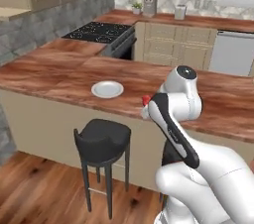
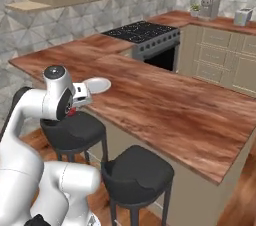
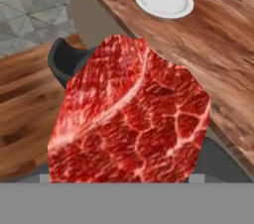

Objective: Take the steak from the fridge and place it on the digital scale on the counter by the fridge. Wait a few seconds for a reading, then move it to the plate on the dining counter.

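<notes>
With my end effector [image 1: 145, 103] clamped on the steak [image 3: 130, 114] at the counter [image 1: 59, 72] edge, I should carry level — release low, centred over the plate [image 1: 107, 89].

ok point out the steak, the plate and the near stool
steak [image 3: 131, 114], hand view, middle of its marbled red face
plate [image 1: 107, 89], left base view, centre of the white dish
stool [image 1: 102, 140], left base view, black seat top
</notes>
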{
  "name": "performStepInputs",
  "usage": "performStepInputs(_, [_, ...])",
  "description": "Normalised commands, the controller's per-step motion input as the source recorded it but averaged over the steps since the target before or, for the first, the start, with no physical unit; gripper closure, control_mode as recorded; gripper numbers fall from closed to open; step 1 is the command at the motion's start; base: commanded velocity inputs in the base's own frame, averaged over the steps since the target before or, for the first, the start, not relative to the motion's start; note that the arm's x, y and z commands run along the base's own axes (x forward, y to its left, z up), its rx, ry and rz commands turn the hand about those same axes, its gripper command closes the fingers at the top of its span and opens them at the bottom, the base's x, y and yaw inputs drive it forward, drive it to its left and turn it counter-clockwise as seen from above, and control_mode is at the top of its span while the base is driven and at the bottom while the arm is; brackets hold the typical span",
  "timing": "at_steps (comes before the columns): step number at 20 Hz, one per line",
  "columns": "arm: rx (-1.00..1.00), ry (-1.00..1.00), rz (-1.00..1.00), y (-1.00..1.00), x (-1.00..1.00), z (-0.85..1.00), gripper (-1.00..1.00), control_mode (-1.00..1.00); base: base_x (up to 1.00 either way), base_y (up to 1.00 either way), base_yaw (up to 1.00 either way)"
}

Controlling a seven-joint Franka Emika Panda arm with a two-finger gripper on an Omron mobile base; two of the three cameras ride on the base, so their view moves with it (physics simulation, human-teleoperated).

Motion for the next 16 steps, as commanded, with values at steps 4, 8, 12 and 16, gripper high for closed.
performStepInputs(4, [0.00, 0.00, 0.00, 0.00, 0.00, 0.00, 1.00, 1.00, 0.18, 0.98, -0.57])
performStepInputs(8, [0.00, 0.00, 0.00, 0.00, 0.00, 0.00, 1.00, 1.00, 0.01, 1.00, -0.50])
performStepInputs(12, [0.00, 0.00, 0.00, 0.00, 0.00, 0.00, 1.00, 1.00, 0.00, 1.00, -0.45])
performStepInputs(16, [0.00, 0.00, 0.00, 0.00, 0.00, 0.00, 1.00, 1.00, 0.10, 1.00, -0.49])
